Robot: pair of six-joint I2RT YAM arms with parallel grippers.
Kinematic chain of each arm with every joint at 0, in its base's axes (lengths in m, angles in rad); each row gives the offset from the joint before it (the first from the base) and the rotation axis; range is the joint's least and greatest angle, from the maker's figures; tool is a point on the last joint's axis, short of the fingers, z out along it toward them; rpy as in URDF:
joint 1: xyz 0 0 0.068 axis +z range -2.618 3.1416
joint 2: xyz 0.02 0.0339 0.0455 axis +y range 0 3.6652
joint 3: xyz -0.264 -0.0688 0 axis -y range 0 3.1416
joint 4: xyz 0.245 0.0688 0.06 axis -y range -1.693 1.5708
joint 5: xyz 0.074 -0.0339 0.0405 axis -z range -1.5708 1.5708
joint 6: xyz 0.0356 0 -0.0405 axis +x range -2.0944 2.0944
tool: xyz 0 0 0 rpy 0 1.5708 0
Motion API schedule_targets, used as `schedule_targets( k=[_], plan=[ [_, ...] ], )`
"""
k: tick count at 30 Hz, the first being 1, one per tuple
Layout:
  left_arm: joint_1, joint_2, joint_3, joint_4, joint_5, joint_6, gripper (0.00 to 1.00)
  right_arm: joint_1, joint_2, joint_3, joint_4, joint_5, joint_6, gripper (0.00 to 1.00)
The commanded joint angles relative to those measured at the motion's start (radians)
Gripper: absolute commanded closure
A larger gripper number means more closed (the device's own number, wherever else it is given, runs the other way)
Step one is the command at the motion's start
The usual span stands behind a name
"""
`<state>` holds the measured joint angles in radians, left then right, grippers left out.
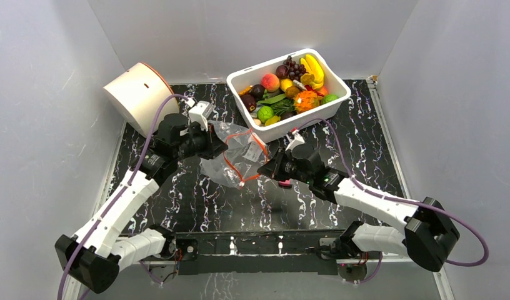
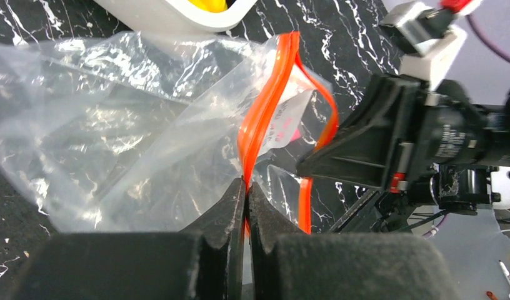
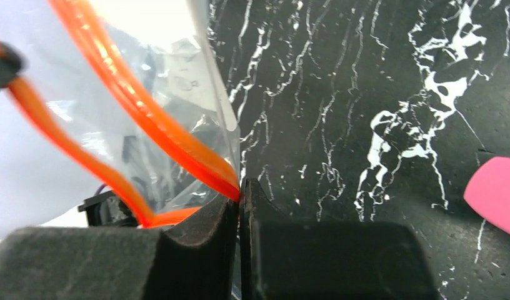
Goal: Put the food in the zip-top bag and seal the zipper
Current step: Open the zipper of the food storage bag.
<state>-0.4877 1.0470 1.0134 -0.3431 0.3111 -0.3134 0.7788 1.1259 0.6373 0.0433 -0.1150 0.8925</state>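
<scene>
The clear zip-top bag [image 1: 230, 159] hangs between my two grippers above the table's middle, its mouth partly open. My left gripper [image 1: 222, 145] is shut on the red-orange zipper [image 2: 265, 106] at one side of the mouth. My right gripper [image 1: 263, 169] is shut on the zipper [image 3: 146, 119] at the other side. The bag [image 2: 115, 125] looks empty apart from a white label [image 2: 284, 122]. The food lies in the white bin [image 1: 274, 128] at the back: banana bunch [image 1: 314, 67], orange pineapple [image 1: 305, 100], dark purple fruit [image 1: 257, 91], yellow fruit [image 1: 286, 84].
A round tan drum [image 1: 140, 94] lies tipped at the back left. A small pink block [image 3: 496, 194] lies on the black marbled table by my right gripper; it also shows in the top view [image 1: 284, 184]. Grey walls close in the sides and back.
</scene>
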Motion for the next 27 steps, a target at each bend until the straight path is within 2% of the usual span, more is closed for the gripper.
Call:
schedule_targets(
  k=[1,5,9,11,18,22,24,27],
  plan=[
    [-0.003,-0.045,0.003,0.029,0.024,0.009,1.00,0.006,0.027,0.018,-0.004,0.038,0.027,0.93],
    [-0.003,-0.042,-0.021,0.032,0.046,0.004,1.00,0.007,0.012,0.071,-0.072,0.059,0.022,0.79],
    [-0.003,-0.041,-0.054,0.040,0.046,-0.002,1.00,0.007,-0.037,0.102,-0.114,0.094,0.022,0.53],
    [-0.003,-0.034,-0.065,0.044,0.041,-0.004,1.00,0.007,-0.062,0.125,-0.142,0.105,0.014,0.45],
    [-0.003,-0.003,-0.083,0.040,0.044,-0.002,1.00,0.007,-0.137,0.215,-0.237,0.141,-0.016,0.46],
    [-0.002,0.000,-0.091,0.038,0.036,-0.008,1.00,0.007,-0.136,0.256,-0.241,0.135,-0.010,0.41],
    [-0.003,-0.001,-0.099,0.040,0.034,-0.011,1.00,0.010,-0.127,0.264,-0.215,0.114,-0.002,0.48],
    [-0.003,0.003,-0.121,0.049,0.031,-0.020,1.00,0.027,-0.101,0.282,-0.167,0.087,0.011,0.69]
  ],
)
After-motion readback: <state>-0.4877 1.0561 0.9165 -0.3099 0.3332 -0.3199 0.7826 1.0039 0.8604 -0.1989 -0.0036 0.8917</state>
